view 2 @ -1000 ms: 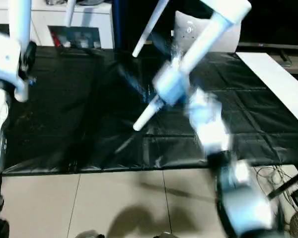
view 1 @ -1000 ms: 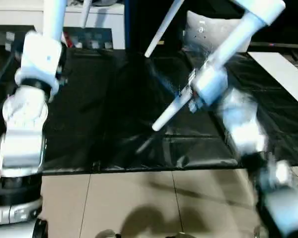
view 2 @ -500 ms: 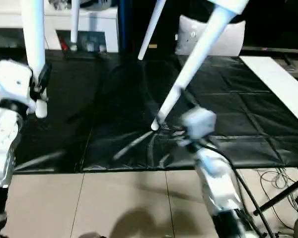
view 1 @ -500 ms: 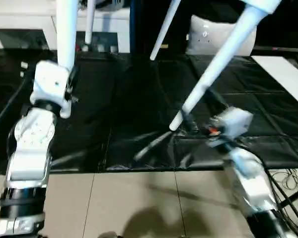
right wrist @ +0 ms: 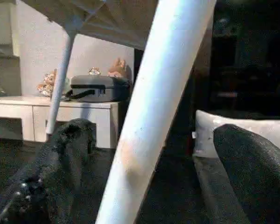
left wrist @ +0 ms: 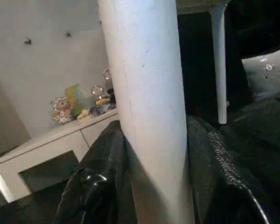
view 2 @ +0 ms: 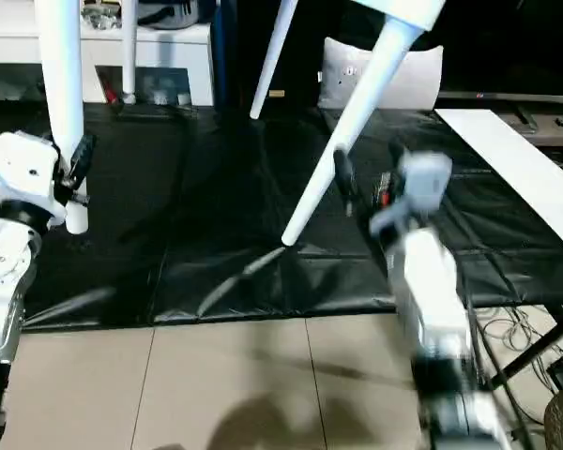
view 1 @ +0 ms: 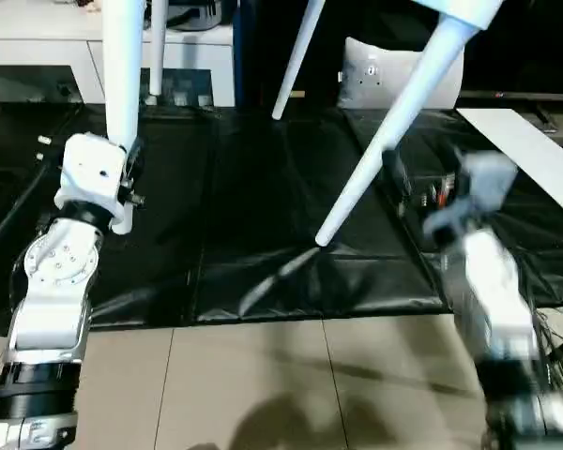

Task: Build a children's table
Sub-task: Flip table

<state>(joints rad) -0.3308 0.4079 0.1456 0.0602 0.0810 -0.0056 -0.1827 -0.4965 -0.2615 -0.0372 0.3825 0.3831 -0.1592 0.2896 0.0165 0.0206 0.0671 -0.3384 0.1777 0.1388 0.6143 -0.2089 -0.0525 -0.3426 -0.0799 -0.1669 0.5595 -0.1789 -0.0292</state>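
Head views: children's table [view 1: 455, 9] is held up off the floor, its four white legs pointing down over the black mat [view 1: 263, 187]. Left end effector [view 1: 122, 192] is clamped on the near left leg [view 1: 122, 84], close to that leg's lower tip, fingers part-closed around the tube. Near right leg [view 1: 385, 136] slants down toward the mat centre, tip above the mat. Right end effector [view 2: 342, 183] sits just beside that leg with fingers spread wide, not gripping it. Two far legs [view 1: 300, 56] hang behind. White cabinet [view 1: 38, 56] at back, grey cushion [view 1: 366, 70], tiled floor [view 1: 263, 375] in front.

Left wrist view: leg [left wrist: 149, 107] is pinched between the black fingers [left wrist: 98, 182], touching both.

Right wrist view: leg [right wrist: 154, 107] passes between the wide-open fingers [right wrist: 60, 163], gaps on both sides; ribbed underside of the top [right wrist: 107, 18] overhead.
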